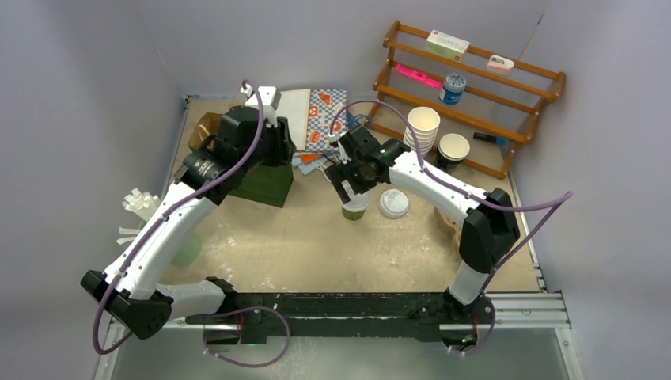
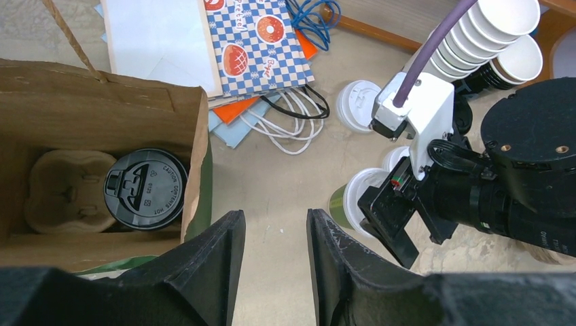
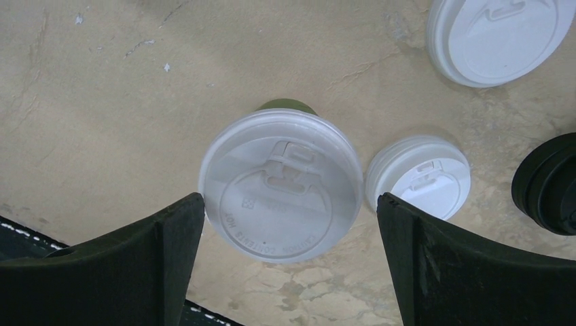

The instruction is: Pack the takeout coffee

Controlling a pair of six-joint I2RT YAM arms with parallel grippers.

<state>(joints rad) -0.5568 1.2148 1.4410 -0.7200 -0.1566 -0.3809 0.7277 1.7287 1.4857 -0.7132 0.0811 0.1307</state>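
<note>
Olive-green paper cup with the round white plastic lid [image 3: 280, 193] is standing upright on the sandy counter [image 1: 316, 245], about mid-scene. I've got the right end effector [image 3: 289, 210] directly over it, black fingers [image 3: 156, 265] spread wide to either side of the lid, not gripping. A small loose white plastic lid [image 3: 418, 175] lies just right of the cup. Over to the left, the open brown paper bag [image 2: 102, 102] holds a moulded cardboard tray [image 2: 61, 190] with a black-lidded cup [image 2: 146, 189] seated in it. My left end effector [image 2: 275, 234] hangs just right of that bag, fingers partly apart, nothing between them.
</note>
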